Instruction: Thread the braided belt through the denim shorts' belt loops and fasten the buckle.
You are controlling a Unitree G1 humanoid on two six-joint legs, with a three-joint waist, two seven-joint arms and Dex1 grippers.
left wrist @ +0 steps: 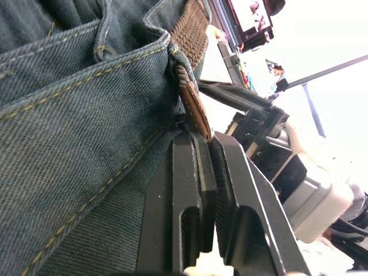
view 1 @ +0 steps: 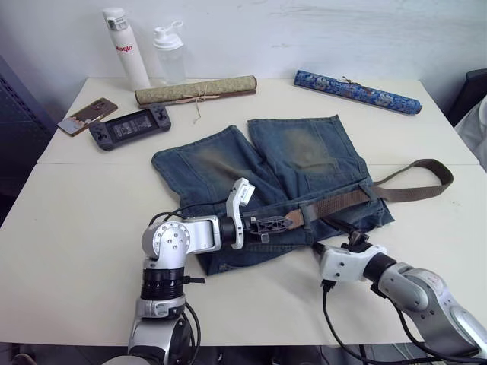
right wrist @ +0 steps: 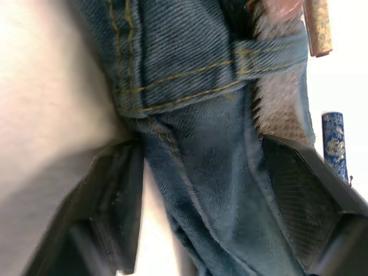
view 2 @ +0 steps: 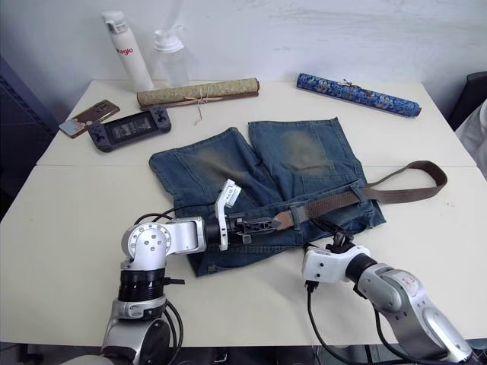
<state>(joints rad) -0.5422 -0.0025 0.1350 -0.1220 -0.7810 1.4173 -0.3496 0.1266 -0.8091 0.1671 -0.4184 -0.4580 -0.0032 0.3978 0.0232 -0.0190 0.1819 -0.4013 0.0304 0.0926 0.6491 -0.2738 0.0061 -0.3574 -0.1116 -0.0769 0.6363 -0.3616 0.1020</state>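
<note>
Both black two-fingered grippers sit at the near edge of the faded blue denim shorts (view 1: pixel 289 163), which lie flat mid-table on the cream table (view 1: pixel 68 228), legs pointing away. Left gripper (view 1: pixel 283 223) is pinched tight on the leather-tipped end of the brown braided belt (view 1: pixel 346 200); the wrist view shows the tan tip (left wrist: pixel 194 109) squeezed between the pads. Right gripper (right wrist: pixel 195 190) is spread wide around a fold of waistband, one denim belt loop (right wrist: pixel 267 57) just beyond it. Belt runs along the waistband, then loops off toward the table's right side. Can't make out the buckle anywhere, and how many loops it's actually through is hard to tell.
</note>
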